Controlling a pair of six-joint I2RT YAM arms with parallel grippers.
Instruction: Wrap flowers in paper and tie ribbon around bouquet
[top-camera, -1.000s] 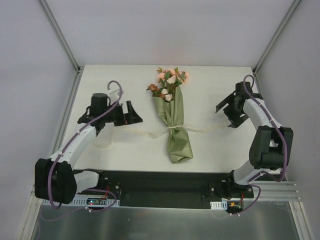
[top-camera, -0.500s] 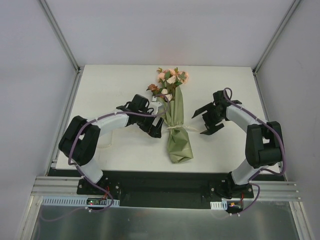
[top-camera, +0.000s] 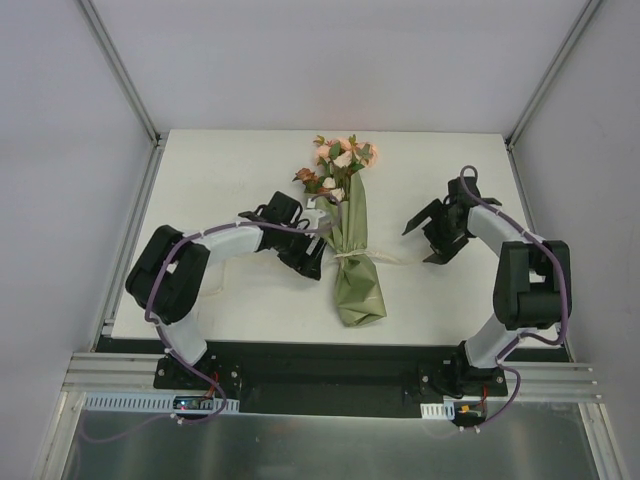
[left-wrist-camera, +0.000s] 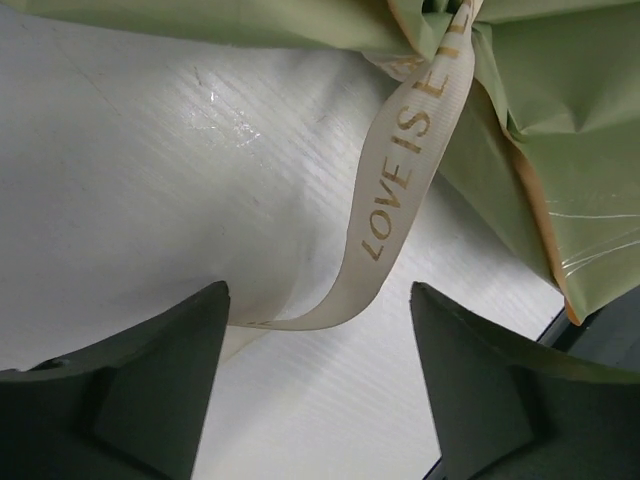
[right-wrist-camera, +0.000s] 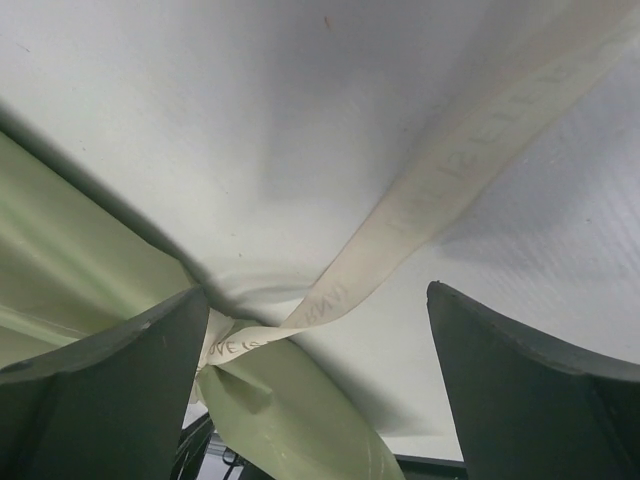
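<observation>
On the middle of the white tabletop (top-camera: 230, 170) lies the bouquet (top-camera: 348, 235), with the flowers (top-camera: 340, 160) at its far end and the green paper (top-camera: 358, 290) closed around the stems. Around the narrow waist of the bouquet goes the cream ribbon (top-camera: 350, 256), and one end runs out on each side. Just left of the bouquet, the left jaws stand partly apart; the strip passes between them and is not pinched. Right of the bouquet, the right jaws stand wide over the other ribbon end and hold nothing.
</observation>
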